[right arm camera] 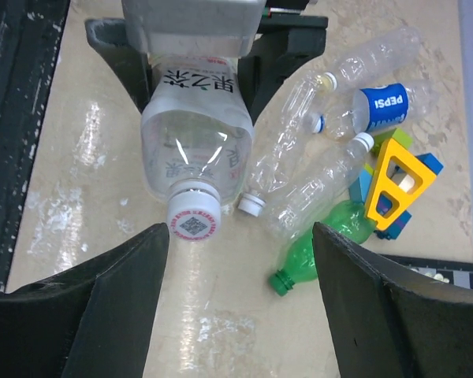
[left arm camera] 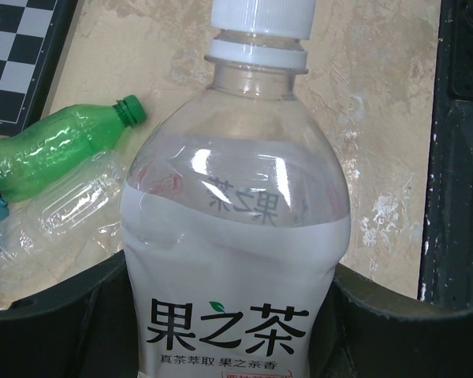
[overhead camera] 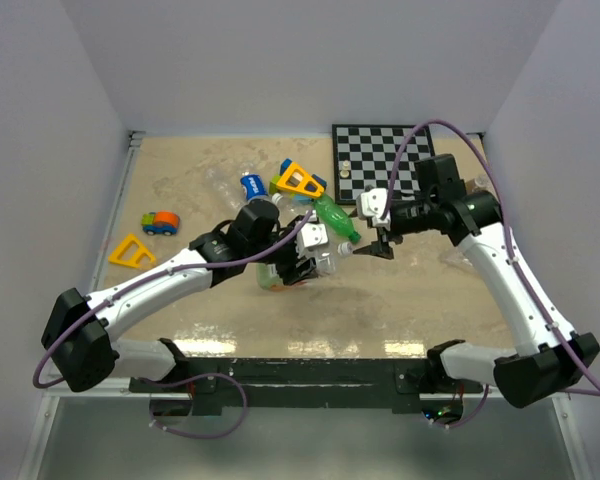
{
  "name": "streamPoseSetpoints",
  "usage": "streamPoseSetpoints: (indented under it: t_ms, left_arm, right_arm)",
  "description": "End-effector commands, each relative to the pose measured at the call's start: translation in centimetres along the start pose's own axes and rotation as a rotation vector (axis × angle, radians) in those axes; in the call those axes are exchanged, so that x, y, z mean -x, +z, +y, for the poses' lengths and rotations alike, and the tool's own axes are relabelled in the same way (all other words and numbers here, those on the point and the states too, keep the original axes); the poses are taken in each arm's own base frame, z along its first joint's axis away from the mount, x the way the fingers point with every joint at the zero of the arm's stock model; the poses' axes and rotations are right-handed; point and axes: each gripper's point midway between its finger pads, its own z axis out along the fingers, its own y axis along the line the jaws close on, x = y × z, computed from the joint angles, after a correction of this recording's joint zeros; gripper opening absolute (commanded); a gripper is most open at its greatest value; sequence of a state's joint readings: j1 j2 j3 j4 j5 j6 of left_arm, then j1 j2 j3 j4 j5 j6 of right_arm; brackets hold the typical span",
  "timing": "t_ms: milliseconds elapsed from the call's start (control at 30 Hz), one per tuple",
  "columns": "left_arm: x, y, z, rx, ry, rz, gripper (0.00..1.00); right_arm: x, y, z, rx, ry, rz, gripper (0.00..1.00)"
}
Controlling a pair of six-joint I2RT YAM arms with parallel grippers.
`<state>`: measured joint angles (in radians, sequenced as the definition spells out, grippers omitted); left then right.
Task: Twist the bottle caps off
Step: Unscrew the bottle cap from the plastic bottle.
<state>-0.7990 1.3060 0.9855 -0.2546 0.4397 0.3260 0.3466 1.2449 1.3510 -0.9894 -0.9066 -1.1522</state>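
Observation:
My left gripper [left arm camera: 232, 315] is shut on the body of a clear bottle [left arm camera: 236, 213] with a white label. Its white cap [left arm camera: 262, 20] sits on the neck. In the right wrist view that cap [right arm camera: 193, 220] faces the camera, just off the left fingertip. My right gripper [right arm camera: 240, 268] is open, with nothing between its fingers. From above, the right gripper [overhead camera: 378, 243] hangs just right of the held bottle [overhead camera: 298, 268]. A green bottle [right arm camera: 331, 236] with a green cap [right arm camera: 282, 281] lies beside it, as do clear bottles [right arm camera: 323, 185], one with a white cap [right arm camera: 252, 205].
A Pepsi-labelled bottle [right arm camera: 382, 106] and a yellow triangle toy [right arm camera: 394, 177] lie among the bottles. A chessboard [overhead camera: 380, 160] sits at the back right. Another yellow triangle [overhead camera: 130, 252] and a toy car [overhead camera: 161, 222] lie at the left.

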Motion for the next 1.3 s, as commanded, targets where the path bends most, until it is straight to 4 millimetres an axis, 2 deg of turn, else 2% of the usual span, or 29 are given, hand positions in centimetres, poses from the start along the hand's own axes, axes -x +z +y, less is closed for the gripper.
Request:
streamPoseSetpoints:
  t_ms: [0,67,267,600,700,867,1033,1133,1200,1267]
  left_arm:
    - [2.4,-1.0,0.8,0.040,0.036,-0.064,0.01]
    - [2.4,-1.0,0.9,0.047,0.031,-0.061,0.01]
    - [2.6,-1.2,1.1,0.059,0.028,-0.066,0.01]
    - [2.6,-1.1,1.2,0.067,0.025,-0.066,0.01]
    - [2.6,-1.2,1.2,0.068,0.026,-0.065,0.01]
    - [2.5,-1.2,1.3,0.074,0.023,-0.064,0.01]
    - [2.6,-1.2,1.3,0.076,0.025,-0.064,0.01]
    - [2.5,-1.2,1.3,0.077,0.026,-0.062,0.01]
    - [2.5,-1.2,1.3,0.072,0.028,-0.061,0.01]
    - [2.5,-1.1,1.1,0.064,0.031,-0.062,0.01]
  right_arm:
    - [2.3,-2.0,1.6,-0.025,0.137,-0.011,0.77]
    - [2.3,-1.9,2.3,-0.018,0.204,-0.019,0.77]
    - [1.9,-0.6,2.2,-0.032,0.439,-0.060,0.77]
    - [0.4,1.3,1.3,0.001,0.538,-0.058,0.76]
    - [-0.3,1.8,1.5,0.008,0.564,-0.049,0.73]
    - [-0.7,2.4,2.2,0.050,0.571,-0.037,0.58]
    - [-0.2,2.3,2.6,0.081,0.544,-0.049,0.42]
    - [0.0,2.2,2.8,0.099,0.510,-0.055,0.28]
    - [-0.2,2.1,3.2,0.121,0.469,-0.043,0.12]
    - [-0.3,1.8,3.6,0.150,0.412,-0.025,0.03]
